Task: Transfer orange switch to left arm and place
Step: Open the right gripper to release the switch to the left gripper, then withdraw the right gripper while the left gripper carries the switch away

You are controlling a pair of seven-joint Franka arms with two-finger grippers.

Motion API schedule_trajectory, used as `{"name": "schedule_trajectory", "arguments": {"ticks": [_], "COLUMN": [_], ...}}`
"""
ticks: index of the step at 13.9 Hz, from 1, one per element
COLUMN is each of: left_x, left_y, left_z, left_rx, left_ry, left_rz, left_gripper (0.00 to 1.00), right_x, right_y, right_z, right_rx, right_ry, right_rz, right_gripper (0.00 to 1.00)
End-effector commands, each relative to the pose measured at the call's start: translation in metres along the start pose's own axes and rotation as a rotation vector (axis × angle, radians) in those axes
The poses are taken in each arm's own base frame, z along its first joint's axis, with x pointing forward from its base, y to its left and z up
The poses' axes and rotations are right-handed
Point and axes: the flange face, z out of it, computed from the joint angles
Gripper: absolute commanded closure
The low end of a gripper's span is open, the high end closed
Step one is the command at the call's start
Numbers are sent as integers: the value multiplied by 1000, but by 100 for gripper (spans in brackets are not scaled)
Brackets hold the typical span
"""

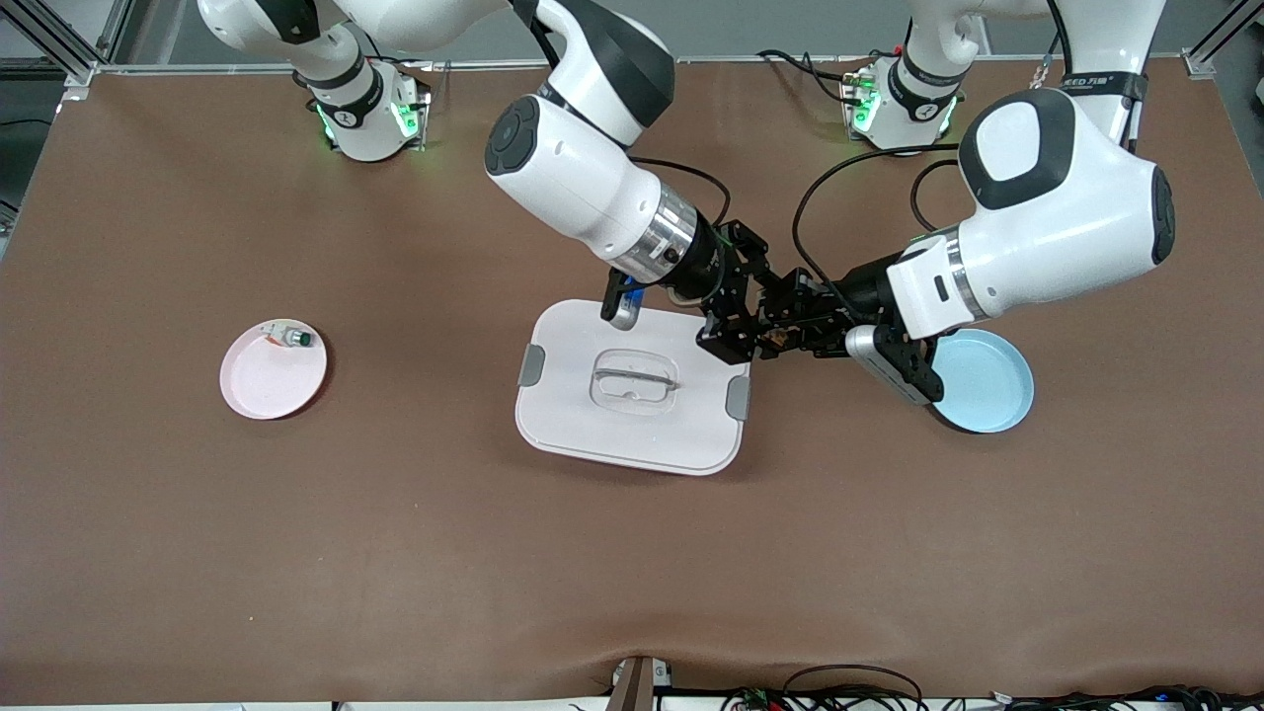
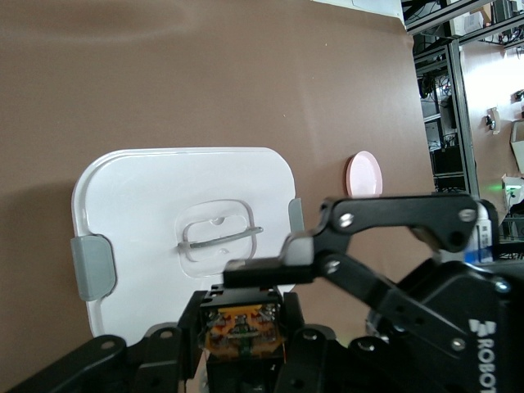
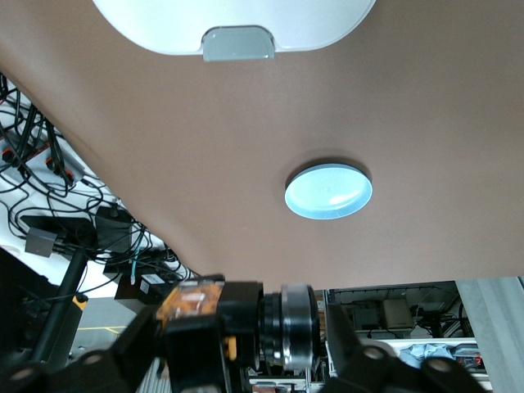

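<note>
Box (image 1: pixel 632 387) sits mid-frame. Just above its right corner, right gripper (image 1: pixel 743 334) and left gripper (image 1: pixel 790 326) meet, only the left clamped on orange switch (image 1: pixel 776 339).

The box (image 1: pixel 632 395) sits mid-counter (image 1: pixel 395 543), between two plates: one plate (image 1: pixel 274 375), holding a small capped part (image 1: pixel 292 338), toward the right arm's end, the other plate (image 1: pixel 987 380) toward the left arm's end. Both pincers, right pincer (image 1: pixel 743 331) and left pincer (image 1: pixel 790 321), meet above the box's edge at the left arm's end.

box (image 1: pixel 632 434): white, grey latches, clear handle
surface (image 1: pixel 395 553): brown
plate beside box (image 1: pixel 992 385): light blue
other plate (image 1: pixel 267 380): pink
orange switch (image 2: pixel 242 326): orange, perhaps dark-centred
</note>
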Motion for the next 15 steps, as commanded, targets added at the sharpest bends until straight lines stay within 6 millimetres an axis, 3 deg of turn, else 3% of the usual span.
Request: {"name": "schedule_trajectory", "arguments": {"ticks": [1, 9, 15], "left_x": [1, -1, -14], "left_y": [0, -4, -5], "left_z": [-1, -10, -29], "left_rx": [-4, 29, 209], "left_ry": [10, -11, -109], "left_rz": [11, 25, 96], "left_gripper": [100, 100, 100], "right_x": [-6, 6, 14], "right_y": [0, 3, -6], "right_z": [1, 5, -25], "right_rx": [13, -53, -212], "right_ry": [-16, 102, 203], "right_rz": [-14, -111, -225], "right_gripper": [0, 0, 0]}}
